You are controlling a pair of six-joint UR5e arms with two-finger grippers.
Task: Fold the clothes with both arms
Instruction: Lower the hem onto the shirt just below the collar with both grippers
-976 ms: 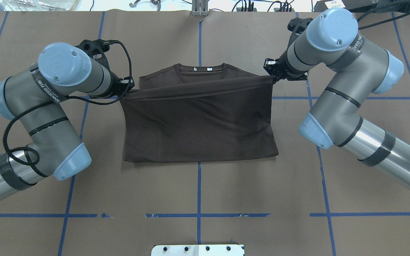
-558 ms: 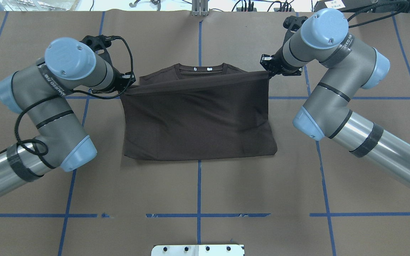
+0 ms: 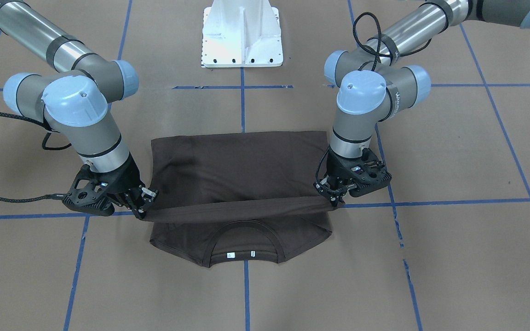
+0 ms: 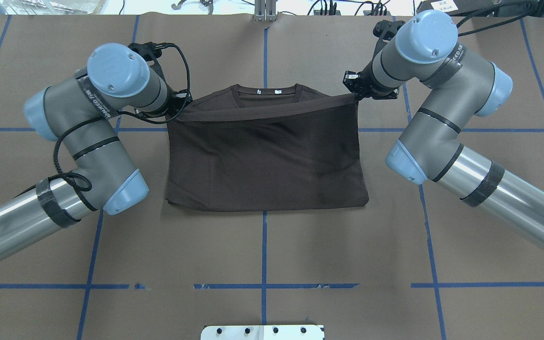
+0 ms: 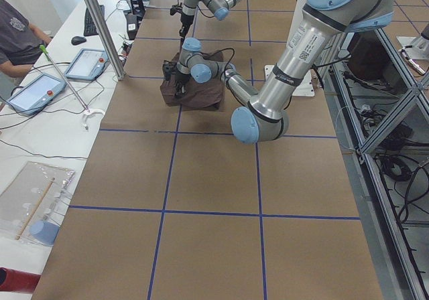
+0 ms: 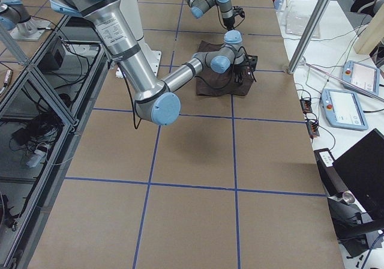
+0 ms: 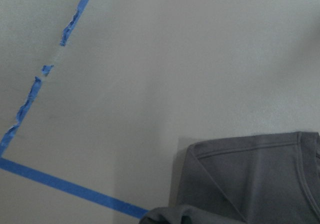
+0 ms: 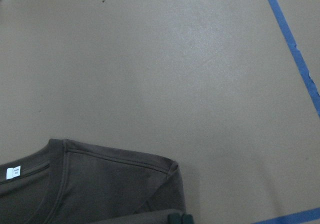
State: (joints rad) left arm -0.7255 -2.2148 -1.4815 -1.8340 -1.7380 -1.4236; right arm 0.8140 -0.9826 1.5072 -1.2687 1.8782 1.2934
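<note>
In the front-facing view, the dark brown T-shirt (image 3: pixel 237 165) is lying doubled over on the paper-covered table (image 3: pixel 453 151). Its collar (image 3: pixel 244 240) and 2 white neck tags (image 3: pixel 231 255) are lying on the side away from the white pedestal base (image 3: pixel 242 37). The left gripper (image 3: pixel 337 198), on this view's right, is pinching 1 end of the shirt's upper edge. The right gripper (image 3: pixel 140 210) is clamping the other end. That edge is stretching between them as a taut band, just short of the collar.

In the overhead view, the band is crossing the shirt slightly aslant, its right end lying farther from the robot. The shirt's folded edge is lying on the robot's side, across 1 of the blue tape lines (image 4: pixel 264 245).

In the exterior left view, the shirt is showing as a small dark patch between the 2 arms, and a person (image 5: pixel 17 35) is sitting at the side desk.

In the exterior right view, 2 tablets (image 6: pixel 342 110) are lying on the desk beyond the table.

The left wrist view is showing 1 shoulder corner of the shirt beside a tape line. The right wrist view is showing the collar, 1 tag and the other shoulder.
</note>
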